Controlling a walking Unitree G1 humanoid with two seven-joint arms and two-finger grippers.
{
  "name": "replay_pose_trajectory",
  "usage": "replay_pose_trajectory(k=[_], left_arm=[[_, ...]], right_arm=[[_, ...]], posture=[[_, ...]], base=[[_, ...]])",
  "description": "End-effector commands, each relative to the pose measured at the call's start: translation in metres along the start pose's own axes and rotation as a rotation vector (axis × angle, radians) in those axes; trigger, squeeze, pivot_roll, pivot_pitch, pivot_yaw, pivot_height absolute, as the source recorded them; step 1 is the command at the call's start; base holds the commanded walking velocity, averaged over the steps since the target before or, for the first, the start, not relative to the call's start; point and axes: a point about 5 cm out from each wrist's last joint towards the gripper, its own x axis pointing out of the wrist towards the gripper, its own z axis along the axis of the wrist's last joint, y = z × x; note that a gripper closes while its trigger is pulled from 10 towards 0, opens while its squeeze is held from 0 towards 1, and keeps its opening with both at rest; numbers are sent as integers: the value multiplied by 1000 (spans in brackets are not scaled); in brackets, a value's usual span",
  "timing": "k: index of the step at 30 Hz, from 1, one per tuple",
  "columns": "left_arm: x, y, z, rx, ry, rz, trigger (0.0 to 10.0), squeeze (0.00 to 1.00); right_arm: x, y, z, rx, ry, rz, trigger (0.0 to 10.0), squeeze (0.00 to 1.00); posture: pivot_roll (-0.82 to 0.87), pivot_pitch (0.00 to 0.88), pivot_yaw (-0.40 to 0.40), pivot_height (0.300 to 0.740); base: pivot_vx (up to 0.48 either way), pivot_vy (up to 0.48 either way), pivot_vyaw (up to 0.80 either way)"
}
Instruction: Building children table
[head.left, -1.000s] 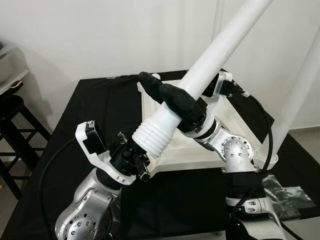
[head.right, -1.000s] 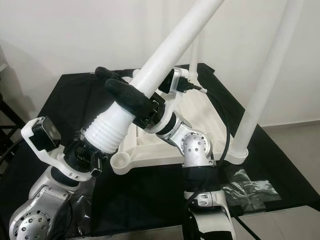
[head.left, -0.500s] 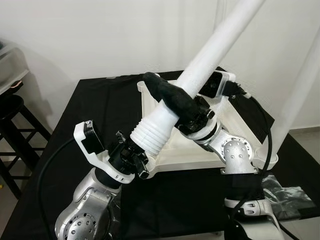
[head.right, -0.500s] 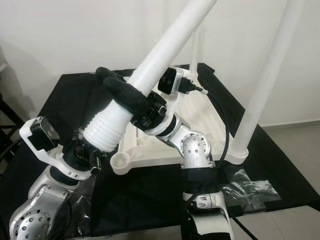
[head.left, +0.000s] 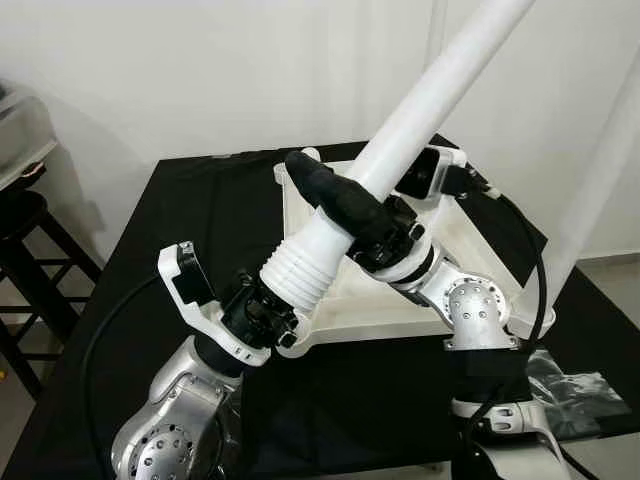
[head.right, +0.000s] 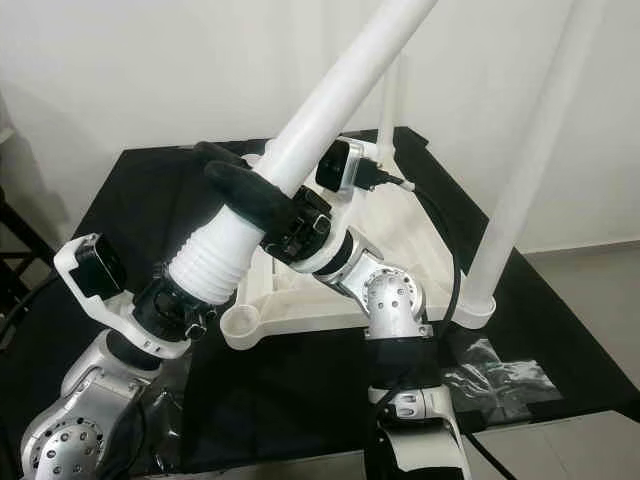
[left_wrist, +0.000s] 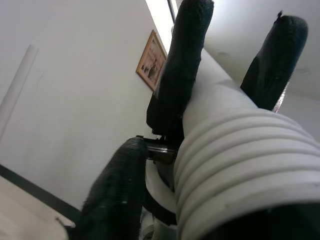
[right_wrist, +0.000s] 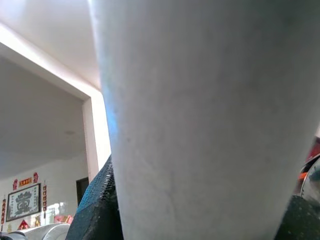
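A: Both arms on it — the left pincer (head.left: 262, 316) clamps the ribbed end of the white table leg (head.left: 420, 110), and the right pincer (head.left: 335, 195) is closed around the shaft just above.

B: The upturned tabletop (head.left: 375, 290) lies on the black bench (head.left: 190, 215) right below them. Best bet: line the ribbed end square over the corner socket (head.right: 240, 321) before twisting.
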Motion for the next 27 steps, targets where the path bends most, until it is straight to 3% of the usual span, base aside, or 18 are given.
replay_pose_trajectory(k=[1, 2, 4, 6, 9, 10, 14, 16, 24, 25, 26, 27], left_arm=[[-6, 1, -5, -17, 52, 13, 10000, 1000], [-13, 3, -2, -6, 61, 23, 10000, 1000], [-13, 3, -2, -6, 61, 23, 10000, 1000], [-31, 5, 6, 24, 95, 50, 10000, 1000], [-41, 6, 9, 36, 116, 68, 10000, 1000], [-59, 10, 15, 62, 158, 117, 10000, 1000], [-66, 11, 16, 72, 172, 138, 10000, 1000], [-81, 16, 20, 96, 184, 202, 10000, 1000], [-93, 25, 27, 153, 166, 304, 10000, 1000], [-96, 31, 31, 192, 155, 369, 10000, 1000], [-101, 47, 41, 282, 99, 526, 10000, 1000], [-102, 52, 45, 307, 72, 578, 10000, 1000]], right_arm=[[6, -2, 0, -12, 9, -2, 0, 0], [4, -4, 3, -26, -1, -20, 0, 0], [4, -4, 3, -26, -1, -20, 0, 0], [2, -8, 12, -58, -26, -54, 0, 0], [2, -9, 18, -74, -44, -69, 0, 0], [0, -11, 27, -103, -71, -97, 0, 0], [-1, -12, 30, -113, -79, -107, 0, 0], [-3, -14, 34, -132, -95, -140, 0, 0], [-5, -20, 38, -159, -107, -205, 0, 0], [-6, -25, 38, -175, -108, -249, 0, 0], [-10, -40, 41, -233, -107, -397, 0, 0], [-12, -45, 42, -254, -99, -447, 0, 0]], posture=[[-70, 3, 41, 740], [-70, 3, 41, 740], [-70, 3, 41, 740], [-66, 3, 42, 740], [-66, 3, 42, 740], [-68, 3, 44, 740], [-69, 3, 44, 740], [-70, 2, 43, 740], [-70, 0, 38, 740], [-69, 0, 38, 740], [-71, 0, 38, 740], [-72, 0, 38, 740]], base=[[0, 0, 0], [0, 0, 0], [0, 0, 0], [0, 0, 0], [0, 0, 0], [0, 0, 0], [0, 0, 0], [0, 0, 0], [0, 0, 0], [0, 0, 0], [0, 0, 0], [0, 0, 0]])
